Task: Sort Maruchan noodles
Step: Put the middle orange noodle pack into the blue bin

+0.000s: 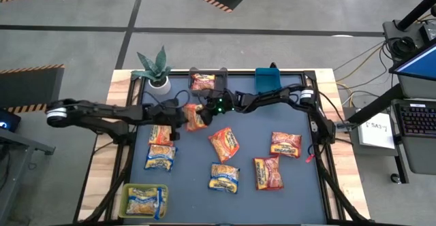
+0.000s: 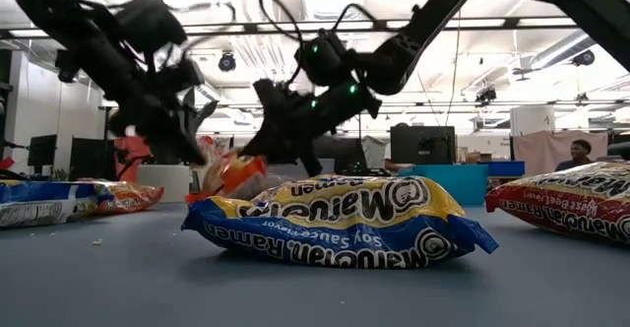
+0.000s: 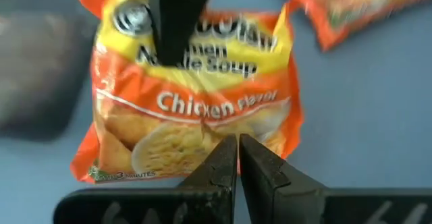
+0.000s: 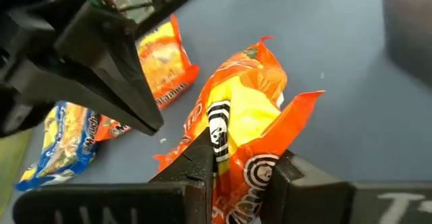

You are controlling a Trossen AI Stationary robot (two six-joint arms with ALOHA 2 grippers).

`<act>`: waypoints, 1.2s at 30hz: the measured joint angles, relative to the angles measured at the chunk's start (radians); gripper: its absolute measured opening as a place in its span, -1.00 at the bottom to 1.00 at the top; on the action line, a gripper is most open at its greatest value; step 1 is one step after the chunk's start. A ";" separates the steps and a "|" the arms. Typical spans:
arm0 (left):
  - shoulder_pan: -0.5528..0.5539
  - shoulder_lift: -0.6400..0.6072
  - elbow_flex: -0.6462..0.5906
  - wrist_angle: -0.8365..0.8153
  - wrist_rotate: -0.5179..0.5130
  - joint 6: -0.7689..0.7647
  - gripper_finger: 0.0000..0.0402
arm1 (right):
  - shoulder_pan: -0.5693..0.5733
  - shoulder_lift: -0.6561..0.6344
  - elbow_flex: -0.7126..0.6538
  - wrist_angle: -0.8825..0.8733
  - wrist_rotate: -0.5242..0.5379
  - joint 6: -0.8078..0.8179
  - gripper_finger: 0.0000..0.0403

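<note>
Blue-and-yellow soy sauce packet point(image 2: 335, 224) lies closest in the low view on the table point(image 2: 295, 288). Behind it, the right gripper point(image 4: 239, 163) pinches an orange chicken packet point(image 4: 250, 123) near the table's far middle. Only the left wrist view shows its "Chicken Flavor" words. The left gripper point(image 3: 237, 158) is closed tight, empty, just beside that packet.

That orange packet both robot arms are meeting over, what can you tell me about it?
The orange and yellow crinkly plastic noodle packet reads "Chicken Flavor" with a picture of noodles. It is crumpled and lifted off the dark blue table top, near the back middle. The right gripper pinches one end between its fingers; the left gripper, fingers shut, is empty just beside it. Other packets lie on the table around it.
</note>
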 joint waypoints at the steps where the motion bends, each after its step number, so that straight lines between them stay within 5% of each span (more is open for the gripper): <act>1: 0.000 -0.033 0.000 0.002 0.000 0.000 -1.00 | 0.000 -0.019 0.000 -0.015 0.000 -0.020 -0.70; 5: 0.000 -0.171 0.001 0.031 0.015 0.022 -1.00 | 0.000 -0.117 -0.006 -0.116 0.009 -0.117 -0.70; 13: 0.000 -0.343 -0.003 0.320 0.209 0.027 -1.00 | 0.002 -0.391 -0.157 -0.130 0.021 -0.281 -0.71; 20: 0.001 -0.338 -0.004 0.517 0.226 0.030 -1.00 | 0.009 -0.631 -0.435 0.041 0.038 -0.376 -0.71; 30: 0.002 -0.230 0.020 0.541 0.005 -0.016 -1.00 | 0.060 -0.793 -0.775 0.464 0.036 -0.520 -0.71; 36: 0.003 -0.151 0.046 0.542 0.245 -0.127 -0.76 | 0.094 -0.793 -0.847 0.573 0.059 -0.537 -0.71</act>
